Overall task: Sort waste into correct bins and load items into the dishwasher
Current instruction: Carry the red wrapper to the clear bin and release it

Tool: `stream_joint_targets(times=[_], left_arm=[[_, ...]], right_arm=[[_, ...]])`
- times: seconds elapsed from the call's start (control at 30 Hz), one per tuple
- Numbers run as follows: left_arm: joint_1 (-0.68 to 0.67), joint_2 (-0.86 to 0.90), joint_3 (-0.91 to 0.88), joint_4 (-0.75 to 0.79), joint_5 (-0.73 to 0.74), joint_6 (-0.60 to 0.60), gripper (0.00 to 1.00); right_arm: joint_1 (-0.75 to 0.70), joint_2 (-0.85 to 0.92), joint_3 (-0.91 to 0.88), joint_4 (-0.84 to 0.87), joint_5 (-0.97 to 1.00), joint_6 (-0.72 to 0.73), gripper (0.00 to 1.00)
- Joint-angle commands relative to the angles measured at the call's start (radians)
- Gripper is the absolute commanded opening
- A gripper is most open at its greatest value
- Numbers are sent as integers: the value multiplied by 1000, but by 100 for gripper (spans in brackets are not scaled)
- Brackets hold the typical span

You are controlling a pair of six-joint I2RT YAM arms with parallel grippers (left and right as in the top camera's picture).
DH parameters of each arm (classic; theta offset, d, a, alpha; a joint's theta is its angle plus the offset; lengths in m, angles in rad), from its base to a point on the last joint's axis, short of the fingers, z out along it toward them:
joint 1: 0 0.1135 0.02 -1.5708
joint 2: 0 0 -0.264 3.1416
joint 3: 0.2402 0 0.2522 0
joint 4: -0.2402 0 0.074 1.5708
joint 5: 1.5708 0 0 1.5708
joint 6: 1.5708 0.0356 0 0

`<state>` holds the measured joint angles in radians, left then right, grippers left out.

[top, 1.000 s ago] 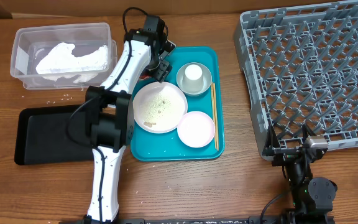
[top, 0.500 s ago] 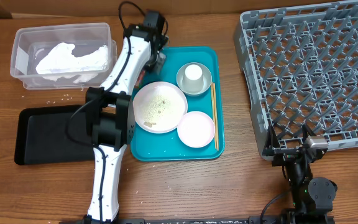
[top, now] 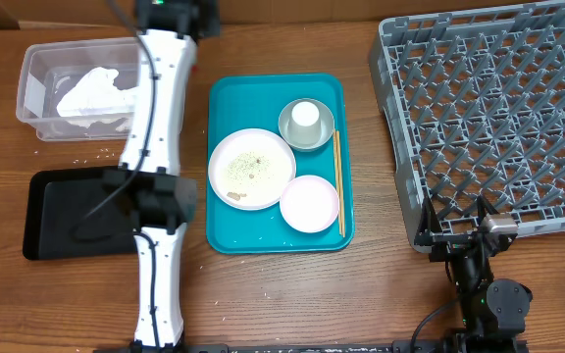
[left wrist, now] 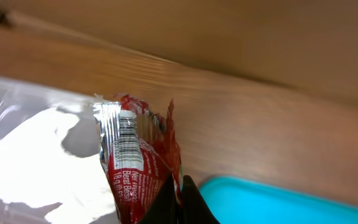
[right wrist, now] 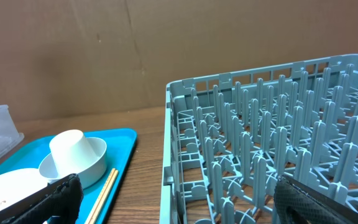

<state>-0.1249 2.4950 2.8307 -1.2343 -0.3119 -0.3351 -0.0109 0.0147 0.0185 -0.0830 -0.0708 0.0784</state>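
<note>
My left gripper (left wrist: 180,184) is shut on the small red sauce packet (left wrist: 135,168), which hangs just right of the clear tub (left wrist: 17,99). Overhead, that arm's wrist (top: 175,15) reaches the top edge beside the tub (top: 37,59). On the teal tray (top: 263,235) lie the large plate (top: 252,169) with rice on it, the small plate (top: 310,204), the bowl (top: 322,132) holding the cup (top: 305,115), and the chopsticks (top: 337,181). My right gripper (right wrist: 188,199) stands open and empty at the near left corner of the dish rack (top: 498,108).
The black tray (top: 67,211) lies left of the teal tray, partly under my left arm. Loose rice grains (top: 91,157) dot the table between tub and black tray. A cardboard wall runs along the back.
My left gripper shut on the sauce packet at the teal tray's far left corner, then swung left and back with it to the tub. The right arm has not moved.
</note>
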Motion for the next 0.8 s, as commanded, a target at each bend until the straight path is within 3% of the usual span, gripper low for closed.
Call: stream_joint_targets(times=[0.0, 0.13, 0.17, 0.2, 0.23, 0.33, 0.47, 0.5, 0.6, 0.77], left_arm=[[75, -3, 13, -3, -9, -211, 7], [150, -3, -7, -3, 38, -290, 19], [164, -3, -11, -3, 45, -301, 27], [177, -3, -14, -3, 50, -309, 46], [189, -3, -14, -6, 52, -313, 56], [218, -3, -14, -20, 52, -317, 67], [236, -6, -10, -83, 159, -309, 67], [237, -6, -6, -96, 202, -289, 60], [235, -13, 14, -127, 310, -217, 55], [214, -89, 53, -214, 331, -210, 56]], right_arm=[[4, -10, -10, 3, 6, -1, 100], [4, -10, -10, 3, 6, -1, 100], [4, -10, -10, 3, 6, -1, 100], [4, -10, -10, 3, 6, -1, 100], [4, -10, -10, 3, 6, -1, 100], [4, -10, -10, 3, 6, -1, 100], [4, -10, -10, 3, 6, -1, 100], [4, -10, -10, 3, 6, -1, 100], [4, -10, -10, 3, 6, -1, 100], [4, -10, -10, 3, 6, -1, 100]])
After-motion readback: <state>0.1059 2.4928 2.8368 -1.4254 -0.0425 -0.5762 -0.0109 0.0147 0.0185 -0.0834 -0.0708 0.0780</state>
